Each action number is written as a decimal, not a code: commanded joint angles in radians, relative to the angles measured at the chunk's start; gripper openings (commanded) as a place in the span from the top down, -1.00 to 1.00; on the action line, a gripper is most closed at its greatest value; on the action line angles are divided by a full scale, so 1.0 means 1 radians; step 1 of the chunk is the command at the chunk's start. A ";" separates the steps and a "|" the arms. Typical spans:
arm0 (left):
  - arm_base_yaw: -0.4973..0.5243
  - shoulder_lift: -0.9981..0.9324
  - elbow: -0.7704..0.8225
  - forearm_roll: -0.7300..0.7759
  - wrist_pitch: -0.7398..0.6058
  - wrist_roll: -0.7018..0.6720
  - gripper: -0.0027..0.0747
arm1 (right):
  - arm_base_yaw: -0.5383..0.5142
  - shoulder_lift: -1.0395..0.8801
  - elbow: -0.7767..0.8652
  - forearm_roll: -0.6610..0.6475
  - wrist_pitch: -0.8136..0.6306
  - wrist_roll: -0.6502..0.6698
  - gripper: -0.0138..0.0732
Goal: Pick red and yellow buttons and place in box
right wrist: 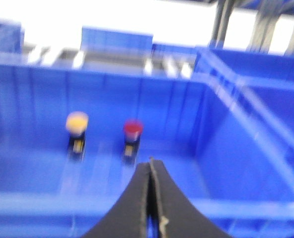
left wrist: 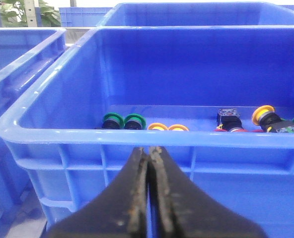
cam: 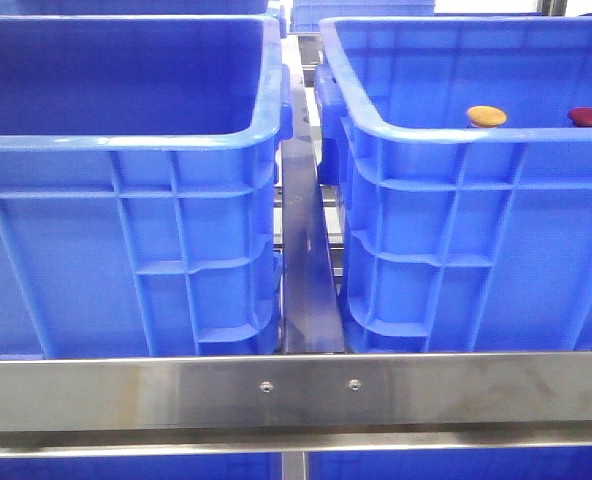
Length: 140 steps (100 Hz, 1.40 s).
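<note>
blue plastic box (cam: 456,200) on the right, holding the yellow button (cam: 487,116) and the red button (cam: 588,117) side by side, apart. second blue crate (cam: 126,200) on the left, steel rail (cam: 296,390) in front. left gripper (left wrist: 149,198) and right gripper (right wrist: 150,198): fingers pressed together, holding nothing.

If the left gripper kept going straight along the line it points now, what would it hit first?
Most likely the thick rolled rim of the bright blue plastic crate, which crosses just beyond the shut left gripper. The green and yellow buttons inside lie lower and farther back. Depth is hard to judge, so it might just clear the rim.
</note>
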State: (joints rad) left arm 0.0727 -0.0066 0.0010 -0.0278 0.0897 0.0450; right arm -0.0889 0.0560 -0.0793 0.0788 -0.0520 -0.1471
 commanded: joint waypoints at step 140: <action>0.002 -0.030 0.053 -0.010 -0.080 -0.009 0.98 | 0.077 -0.090 0.093 -0.168 -0.012 0.198 0.84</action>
State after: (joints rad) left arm 0.0727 -0.0066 0.0010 -0.0278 0.0905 0.0450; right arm -0.0103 -0.0110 0.0295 -0.0813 0.0095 0.0530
